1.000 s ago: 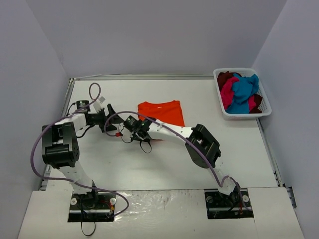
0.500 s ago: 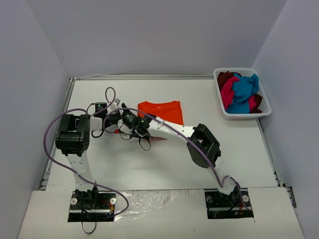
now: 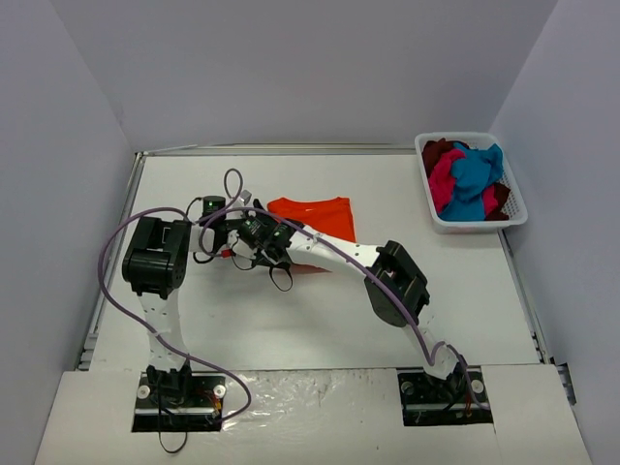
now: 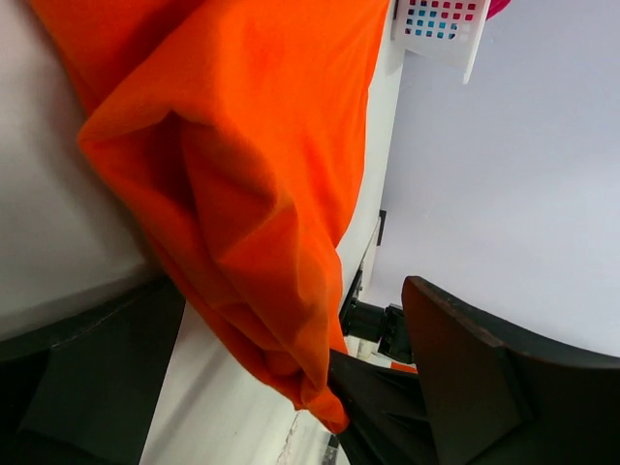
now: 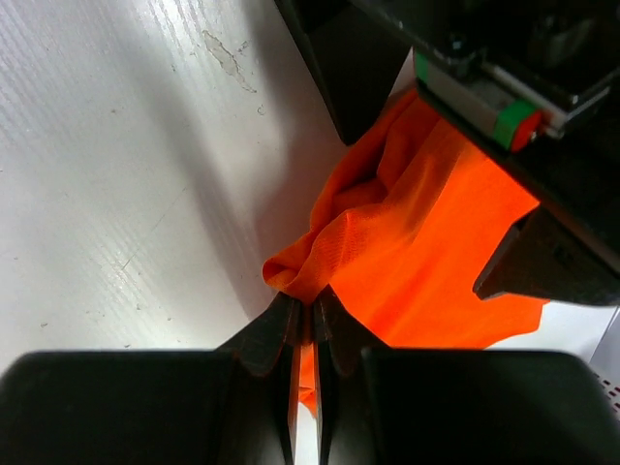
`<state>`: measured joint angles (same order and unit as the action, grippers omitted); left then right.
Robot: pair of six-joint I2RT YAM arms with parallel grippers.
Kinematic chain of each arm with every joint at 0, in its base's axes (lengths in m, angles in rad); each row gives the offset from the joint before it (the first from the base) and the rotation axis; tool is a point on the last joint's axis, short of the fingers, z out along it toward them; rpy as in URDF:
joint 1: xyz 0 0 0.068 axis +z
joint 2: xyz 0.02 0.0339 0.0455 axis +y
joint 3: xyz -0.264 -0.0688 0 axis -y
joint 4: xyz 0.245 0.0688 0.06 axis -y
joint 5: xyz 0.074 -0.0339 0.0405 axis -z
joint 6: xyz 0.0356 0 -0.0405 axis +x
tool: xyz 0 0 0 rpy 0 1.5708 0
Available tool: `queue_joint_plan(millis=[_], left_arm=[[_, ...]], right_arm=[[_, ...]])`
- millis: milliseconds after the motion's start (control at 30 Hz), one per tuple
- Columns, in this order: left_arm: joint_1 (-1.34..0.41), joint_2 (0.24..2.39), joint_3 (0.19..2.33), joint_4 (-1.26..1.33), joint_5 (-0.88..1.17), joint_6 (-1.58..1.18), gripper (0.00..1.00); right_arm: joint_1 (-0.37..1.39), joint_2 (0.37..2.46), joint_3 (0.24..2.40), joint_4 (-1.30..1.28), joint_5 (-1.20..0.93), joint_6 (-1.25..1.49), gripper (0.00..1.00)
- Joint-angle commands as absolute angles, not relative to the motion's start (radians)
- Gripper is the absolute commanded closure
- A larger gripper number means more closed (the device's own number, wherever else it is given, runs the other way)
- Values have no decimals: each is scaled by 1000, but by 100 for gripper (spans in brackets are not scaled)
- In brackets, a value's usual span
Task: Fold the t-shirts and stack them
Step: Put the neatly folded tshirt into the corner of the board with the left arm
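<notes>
A bright orange t-shirt (image 3: 320, 215) lies spread at mid-table. My right gripper (image 3: 254, 235) is shut on its bunched near-left corner, and the pinch shows clearly in the right wrist view (image 5: 310, 308), with orange cloth (image 5: 436, 252) rising from the tips. My left gripper (image 3: 235, 232) stands wide open right beside it. In the left wrist view the orange fold (image 4: 262, 145) hangs between its spread fingers (image 4: 475, 387) without being clamped. The left gripper's midpoint (image 4: 291, 378) sits on the cloth's lower tip. Teal (image 3: 477, 172), magenta (image 3: 444, 179) and dark red (image 3: 438, 152) t-shirts lie heaped in the basket.
A white plastic basket (image 3: 511, 208) stands at the far right by the wall. Grey walls close in the table on three sides. Purple cables loop off the left arm (image 3: 155, 262). Both arms cross close together left of the shirt.
The left arm has swung right toward the shirt, bringing its open jaws around the corner held by the right gripper. The right gripper has shifted only slightly and stays shut.
</notes>
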<state>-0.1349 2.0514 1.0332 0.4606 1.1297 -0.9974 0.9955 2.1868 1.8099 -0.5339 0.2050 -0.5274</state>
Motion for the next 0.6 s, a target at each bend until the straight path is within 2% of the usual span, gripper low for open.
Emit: queue_joint_plan(millis=[0, 33, 100, 167, 200, 300, 333, 367, 400, 500, 533, 567], left_arm=[[-161, 2083, 1060, 462, 1109, -999, 5], [-164, 2097, 1074, 468, 1123, -997, 4], [-164, 2115, 1091, 462, 1126, -989, 22], [-166, 2132, 1100, 469, 1138, -997, 32], [-166, 2144, 1100, 479, 1138, -1011, 44], [-167, 2160, 1109, 497, 1150, -1031, 71], [-169, 2163, 1109, 514, 1152, -1045, 86], [-169, 2163, 1101, 553, 1157, -1058, 92], [-170, 2161, 1098, 574, 1158, -1086, 97], [-170, 2160, 1094, 641, 1172, -1135, 98], [-169, 2160, 1092, 676, 1173, -1147, 97], [-169, 2158, 1088, 695, 1175, -1175, 98]], right_arm=[[988, 2172, 1853, -577, 225, -532, 100], [988, 2175, 1855, -578, 224, -532, 100], [989, 2177, 1859, -583, 219, -531, 100], [989, 2178, 1859, -584, 219, -531, 100], [989, 2178, 1859, -584, 219, -531, 100], [991, 2180, 1861, -587, 218, -531, 100], [989, 2180, 1859, -588, 215, -531, 100], [989, 2181, 1859, -589, 213, -531, 100], [989, 2183, 1858, -588, 213, -531, 100], [989, 2189, 1856, -589, 212, -523, 100], [989, 2191, 1855, -589, 210, -523, 95], [991, 2191, 1853, -597, 196, -523, 69]])
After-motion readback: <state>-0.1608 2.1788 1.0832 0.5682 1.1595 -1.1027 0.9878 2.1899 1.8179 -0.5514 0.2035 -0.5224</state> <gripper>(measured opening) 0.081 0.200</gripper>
